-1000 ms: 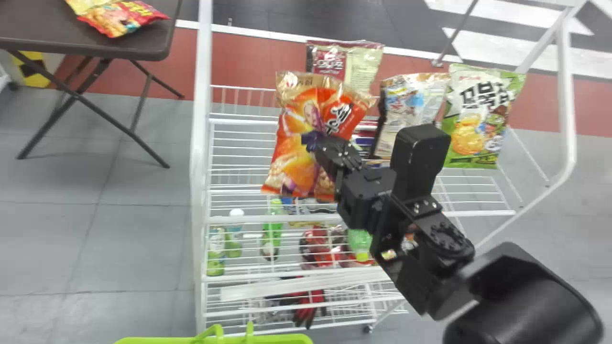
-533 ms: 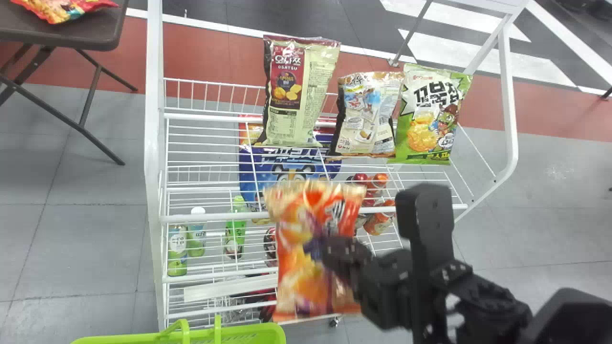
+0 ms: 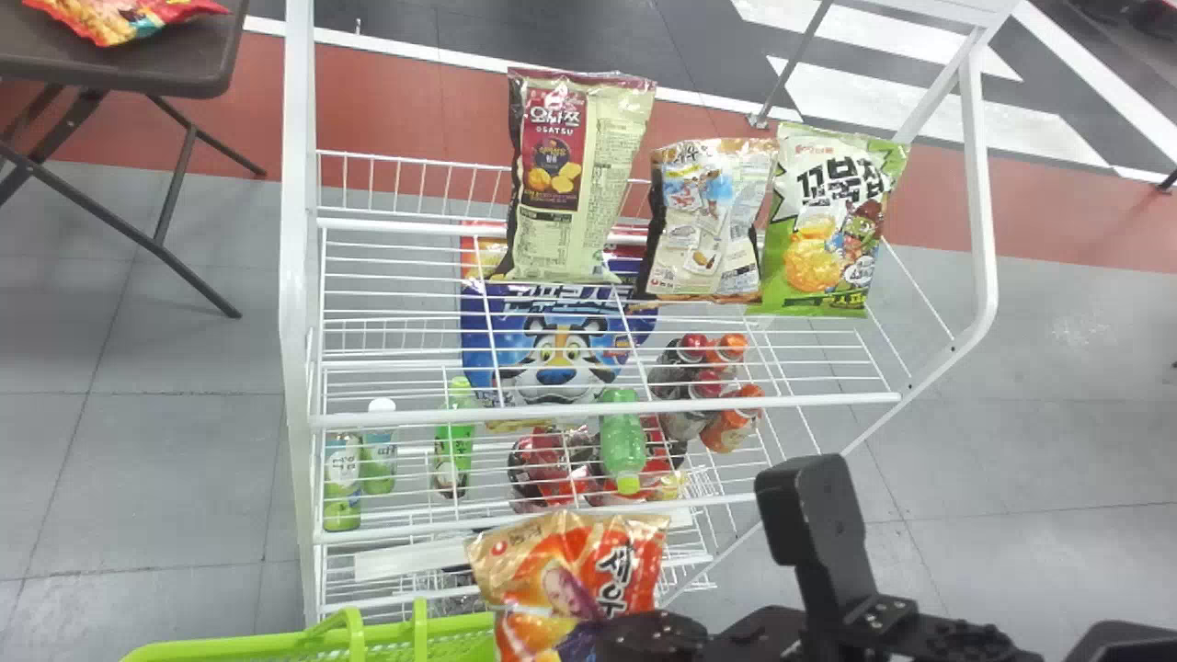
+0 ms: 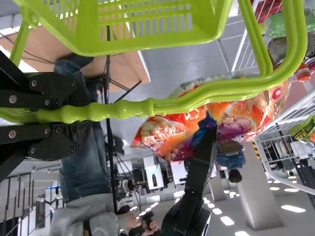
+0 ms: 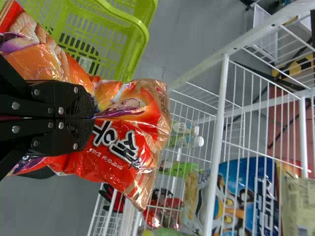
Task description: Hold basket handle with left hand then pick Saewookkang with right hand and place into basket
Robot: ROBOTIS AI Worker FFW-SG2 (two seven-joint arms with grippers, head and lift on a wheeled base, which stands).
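The orange snack bag [image 3: 570, 570] is at the head view's bottom edge, just right of the green basket [image 3: 230, 648], its long axis running near to far, slightly tilted. Its tan end points toward the white rack [image 3: 607, 412], printed front turned up. The right gripper [image 3: 602, 634] pinches the bag's middle; its arm comes in from the lower right, aimed leftward. The left gripper [image 4: 81, 117] is closed around the basket's handle [image 4: 197, 96].

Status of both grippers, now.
Left gripper: closed around the lime-green plastic basket handle.
Right gripper: closed, pinching the shiny orange-and-red Saewookkang bag.
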